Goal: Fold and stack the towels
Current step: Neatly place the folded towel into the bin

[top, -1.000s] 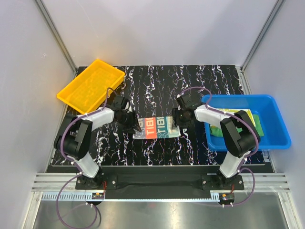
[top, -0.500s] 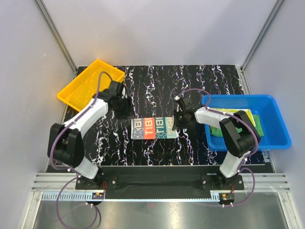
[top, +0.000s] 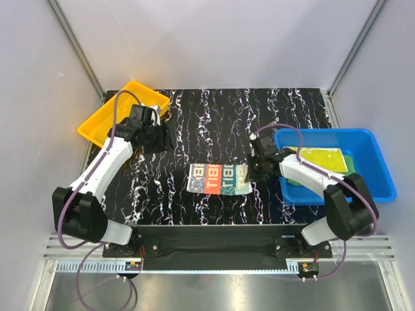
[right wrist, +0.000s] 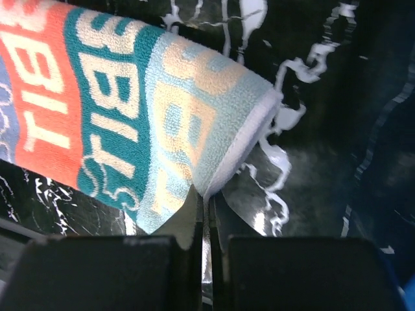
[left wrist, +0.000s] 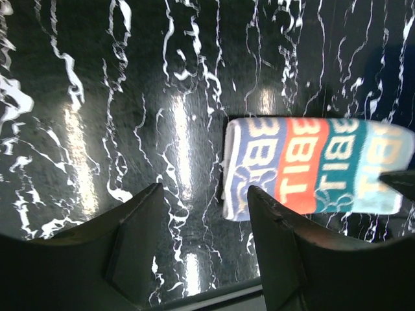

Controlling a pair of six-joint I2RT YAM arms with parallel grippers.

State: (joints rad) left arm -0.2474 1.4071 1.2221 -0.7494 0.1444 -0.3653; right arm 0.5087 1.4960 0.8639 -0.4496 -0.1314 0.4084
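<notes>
one printed towel [top: 219, 179] in right tool [right wrist: 204, 206]

My left arm [top: 104, 165] and right arm [top: 303, 172] wear glossy white shells between black joints. A thin purple cable [top: 114, 123] loops along each. My jaws are blocky, matte black.

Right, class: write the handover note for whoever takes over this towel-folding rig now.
Left gripper: open, empty, above the table, clear of the printed towel.
Right gripper: shut, apparently pinching that towel's right edge.
Printed towel lies mid-table, folded into a strip. In the blue bin: yellow towel, green towel.
Done: those two, apparently one fold of the printed towel. Left: finish it, stack it on the other two.
</notes>
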